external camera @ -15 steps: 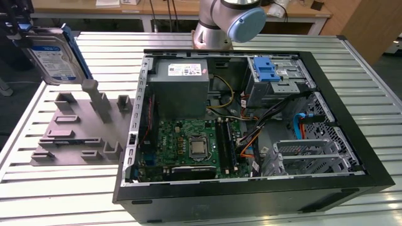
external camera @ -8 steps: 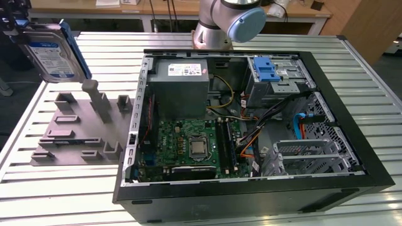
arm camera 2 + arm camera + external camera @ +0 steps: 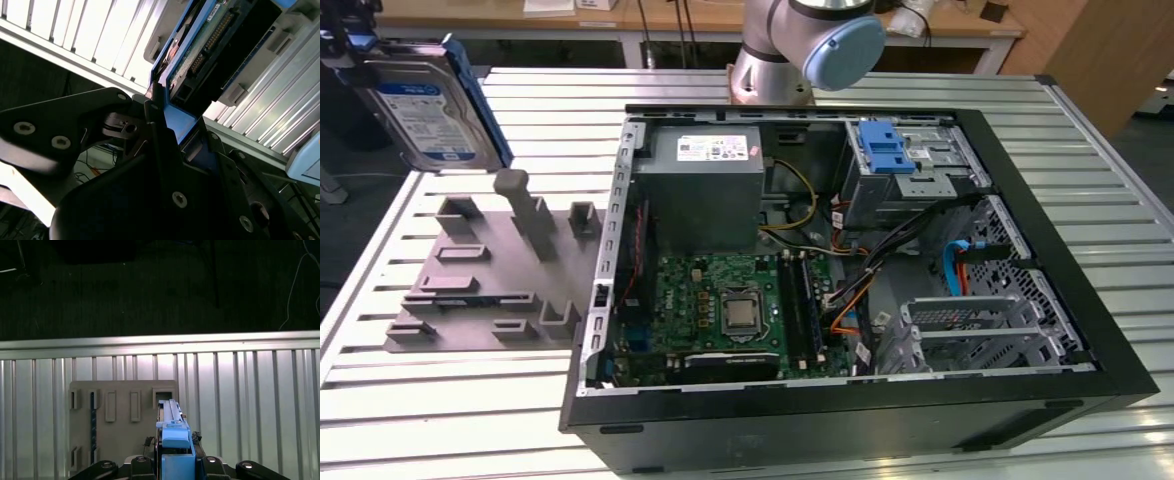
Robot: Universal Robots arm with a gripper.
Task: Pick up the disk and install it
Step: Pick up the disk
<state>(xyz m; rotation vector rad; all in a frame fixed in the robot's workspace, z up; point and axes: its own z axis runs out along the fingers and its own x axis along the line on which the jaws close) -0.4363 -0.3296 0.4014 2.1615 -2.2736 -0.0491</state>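
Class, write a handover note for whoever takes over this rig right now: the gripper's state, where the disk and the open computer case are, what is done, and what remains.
Gripper: shut on the disk, clamping its blue bracket, as seen in the second wrist view.
Disk: held upright in the air at the exterior view's left, over the grey holder and clear of it.
Computer case: open, lying on the slatted table, to the exterior view's right of the holder.
Done: disk picked up.
Left: installation; the disk is outside the case.

Bright, even overhead light; the slatted desk point(image 3: 250, 390) glares near white in both wrist views, the floor point(image 3: 150, 290) beyond lies dark, the tool point(image 3: 172, 130) sits in shadow
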